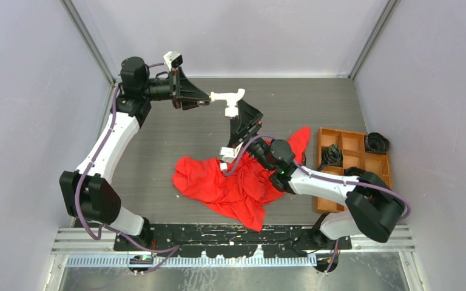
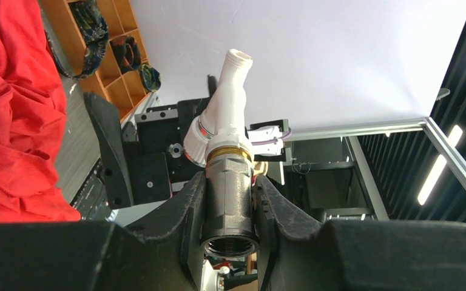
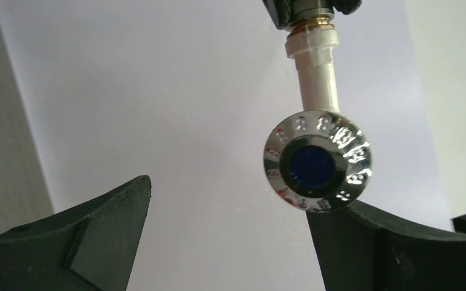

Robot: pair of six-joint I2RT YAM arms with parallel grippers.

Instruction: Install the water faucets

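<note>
Looking first at the left gripper point(image 2: 230, 185), I see its two fingers pressed in on a grey metal sleeve point(image 2: 229, 212), one finger on each side, with only a narrow opening between them. The sleeve is a short tube, threaded inside at the end that faces the wrist camera. At its other end there is a brassy ring, and the water faucet point(image 2: 230, 97) stands out from this ring: a white plastic body that ends in a small open spout. So the faucet is in the air, carried by the left arm through the sleeve, above the far part of the tabletop point(image 1: 158, 139) and about halfway along its far edge.

The right gripper point(image 3: 236, 200) is spread as wide as it goes and has nothing in it. It points at the faucet from the near side. In the right wrist view the round knob point(image 3: 318, 160), shiny with a blue centre, faces the camera between the two fingers, very close to one of them. I cannot tell if it touches that finger.

Below, a crumpled red cloth point(image 1: 236, 182) lies around the middle of the tabletop, partly under the right arm. An orange tray point(image 1: 340, 130) with compartments sits near the right edge, with black coiled parts point(image 1: 330, 157) in it.
</note>
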